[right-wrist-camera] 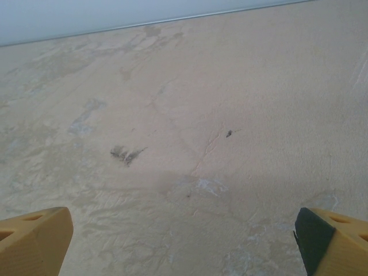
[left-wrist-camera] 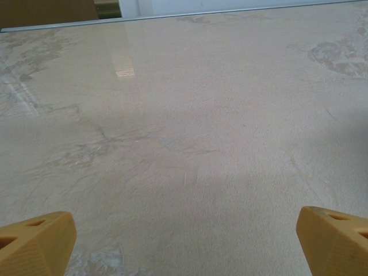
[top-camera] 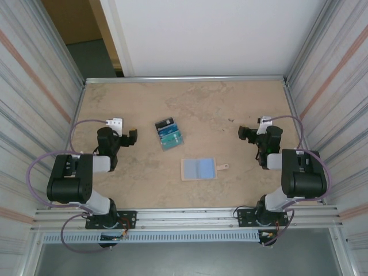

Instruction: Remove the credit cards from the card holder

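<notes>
Just beyond the open card holder (top-camera: 199,169) lie the fanned cards (top-camera: 169,133)

A beige, marbled tabletop (top-camera: 144,190) is enclosed by ribbed metal side walls (top-camera: 34,86), with a white panel (top-camera: 213,34) set at the back. An aluminium rail (top-camera: 190,221) is fixed along the near edge. A pale glare (left-wrist-camera: 125,72) (soft-edged, near the far rim) is seen on the surface, and a dark smudge (right-wrist-camera: 126,154) elsewhere.

Top view high behind, facing down, wrist views low, close, sharing the table (top-camera: 230,103)
</notes>
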Controlling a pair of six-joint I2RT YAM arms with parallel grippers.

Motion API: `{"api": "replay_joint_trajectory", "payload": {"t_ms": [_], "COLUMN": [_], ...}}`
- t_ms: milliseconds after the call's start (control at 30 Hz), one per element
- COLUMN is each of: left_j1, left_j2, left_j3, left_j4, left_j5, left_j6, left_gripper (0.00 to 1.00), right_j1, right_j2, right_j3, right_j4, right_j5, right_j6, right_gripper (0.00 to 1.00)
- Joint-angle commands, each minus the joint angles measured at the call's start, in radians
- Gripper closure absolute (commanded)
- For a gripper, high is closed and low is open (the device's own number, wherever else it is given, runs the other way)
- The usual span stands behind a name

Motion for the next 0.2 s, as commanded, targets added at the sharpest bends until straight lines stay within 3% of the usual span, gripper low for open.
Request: {"api": "replay_joint_trajectory", "payload": {"t_ms": [0, 167], "left_j1": [-0.006, -0.006], "left_j2": [-0.003, -0.005], "left_j3": [0.006, 0.004], "left_j4": [0.007, 0.007], "left_j5": [-0.012, -0.012], "left_j6": [0.001, 0.001], "left_gripper": [0.01, 0.01], "right_j1": [-0.005, -0.005], "right_j2": [0.001, 0.001], "right_j3": [-0.006, -0.007], "right_j4": [-0.001, -0.001], "right_j5": [-0.013, -0.012], "right_j6": [-0.03, -0.031], "right_gripper": [0.01, 0.01]}}
